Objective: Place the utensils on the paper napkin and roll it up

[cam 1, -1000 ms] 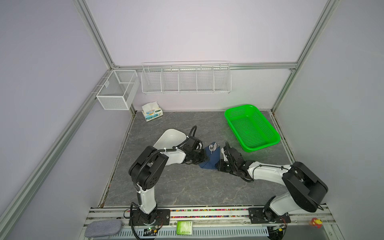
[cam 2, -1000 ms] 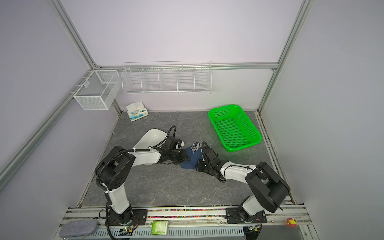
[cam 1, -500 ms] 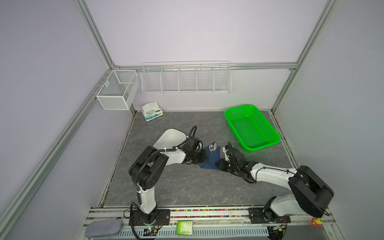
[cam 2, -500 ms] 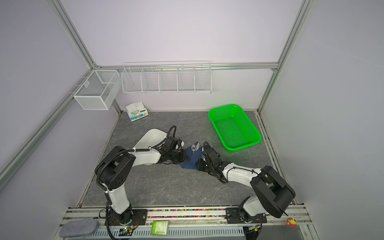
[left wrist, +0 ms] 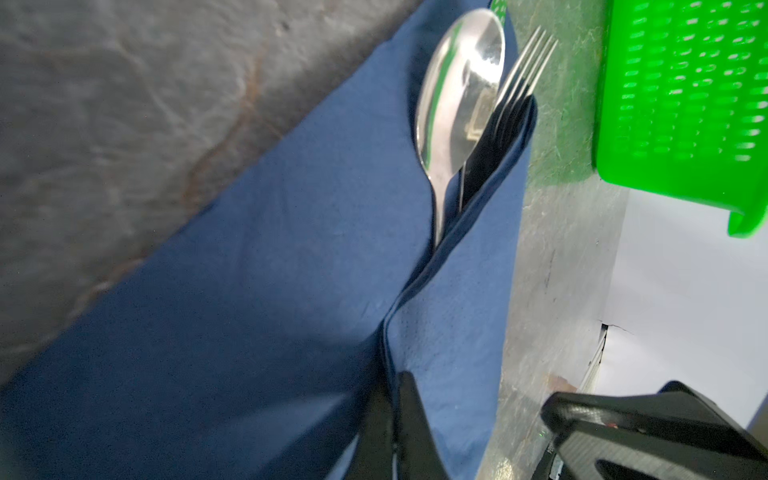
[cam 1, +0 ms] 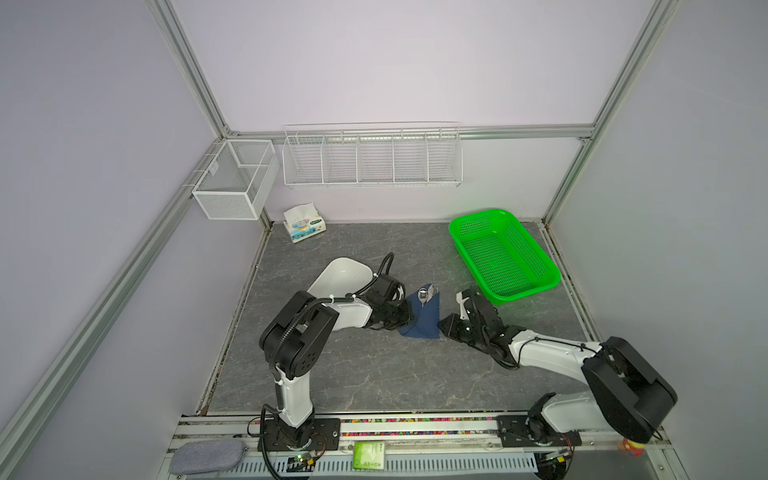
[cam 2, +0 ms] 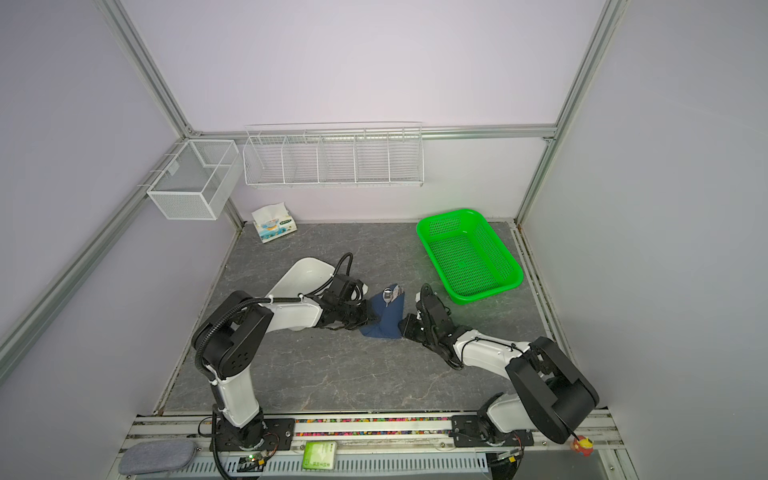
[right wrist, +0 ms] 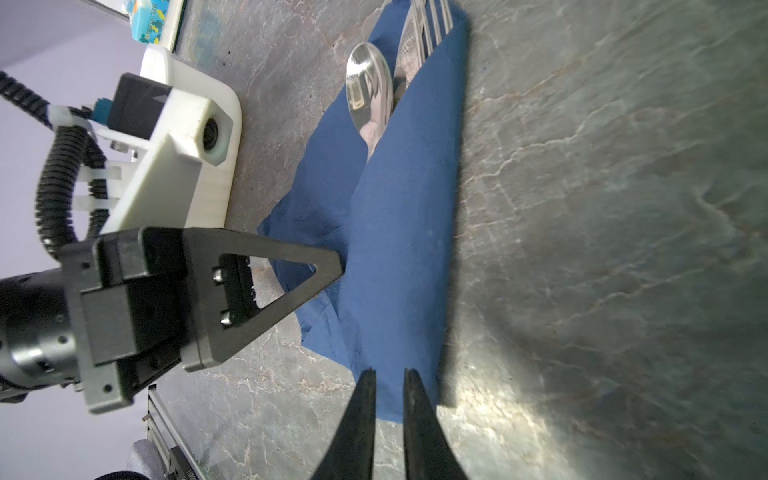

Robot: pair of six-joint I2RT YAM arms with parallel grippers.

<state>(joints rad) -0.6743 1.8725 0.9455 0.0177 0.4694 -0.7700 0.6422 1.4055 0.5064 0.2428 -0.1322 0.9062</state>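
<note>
The navy paper napkin [cam 1: 422, 319] [cam 2: 388, 321] lies mid-table with one side folded over the utensils. A spoon [left wrist: 457, 83] [right wrist: 370, 91] and a fork [left wrist: 528, 62] [right wrist: 428, 20] stick out of its far end; their handles are hidden under the fold. My left gripper [left wrist: 395, 382] [cam 1: 409, 319] is shut on the paper napkin at its left side, pinching the fold's edge. My right gripper [right wrist: 389, 374] [cam 1: 444, 328] hovers at the napkin's [right wrist: 403, 249] near right corner. Its jaws stand a narrow gap apart, with nothing gripped between them.
A green basket [cam 1: 525, 293] stands at the back right, close behind my right wrist. A white dish [cam 1: 340, 272] lies under my left forearm. A tissue pack [cam 1: 303, 222] sits at the back left. Wire racks [cam 1: 372, 158] hang on the back wall.
My right arm's elbow has swung out to the right and the right gripper has shifted slightly along the napkin's right edge. The left gripper has stayed where it was.
</note>
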